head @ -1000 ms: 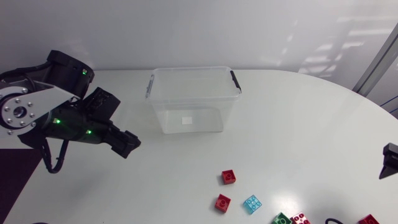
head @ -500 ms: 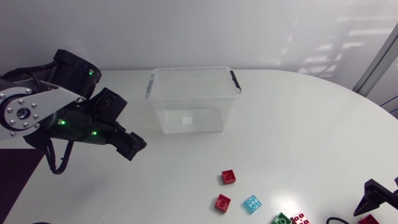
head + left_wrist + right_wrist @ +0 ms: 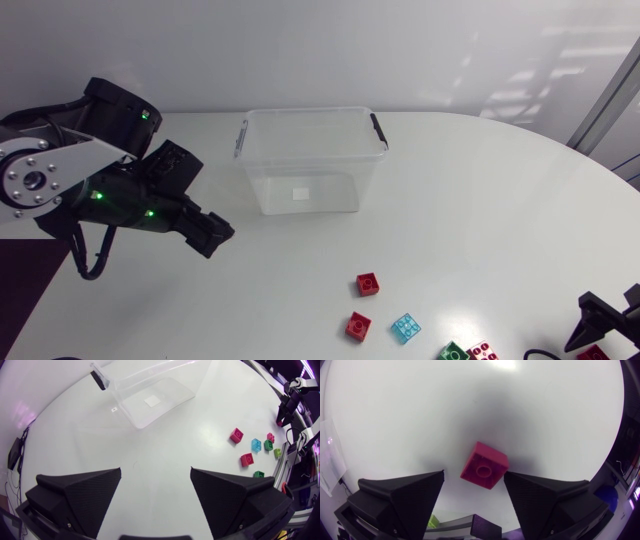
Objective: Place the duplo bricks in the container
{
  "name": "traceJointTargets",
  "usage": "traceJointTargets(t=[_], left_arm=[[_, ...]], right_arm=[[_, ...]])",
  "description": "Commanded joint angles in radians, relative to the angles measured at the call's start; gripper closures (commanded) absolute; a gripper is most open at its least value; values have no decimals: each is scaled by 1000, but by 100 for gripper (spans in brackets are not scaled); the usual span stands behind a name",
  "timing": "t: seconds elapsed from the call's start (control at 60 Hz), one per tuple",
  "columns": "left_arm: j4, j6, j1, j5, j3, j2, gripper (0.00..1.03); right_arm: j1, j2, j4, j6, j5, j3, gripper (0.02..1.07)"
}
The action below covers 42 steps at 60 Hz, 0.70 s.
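The clear plastic container [image 3: 308,160] stands at the back middle of the table, with nothing seen in it. Loose duplo bricks lie near the front: two red ones [image 3: 367,285] [image 3: 357,325], a cyan one [image 3: 405,327], a green one [image 3: 452,352] and a red one [image 3: 484,351]. At the front right edge my right gripper [image 3: 605,325] hangs over a red-pink brick [image 3: 485,465]. That brick lies between the open fingers, a gap on one side only. My left gripper [image 3: 210,232] stands open and empty, left of the container.
In the left wrist view the container [image 3: 150,397] is ahead of the open left gripper [image 3: 156,485]. The brick cluster [image 3: 246,459] lies off to one side, near the table's curved front edge.
My right gripper has come down and toward the front edge, over the red-pink brick. My left arm has shifted slightly to the right.
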Motion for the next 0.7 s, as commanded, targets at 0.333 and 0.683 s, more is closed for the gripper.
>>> traceJointTargets(t=[0.333, 0.683], left_arm=[[25, 22, -46, -7, 15, -3, 7], [63, 16, -95, -29, -9, -30, 7]], right_arm=[[79, -178, 39, 2, -29, 46, 78], [545, -427, -9, 176, -16, 204, 76]])
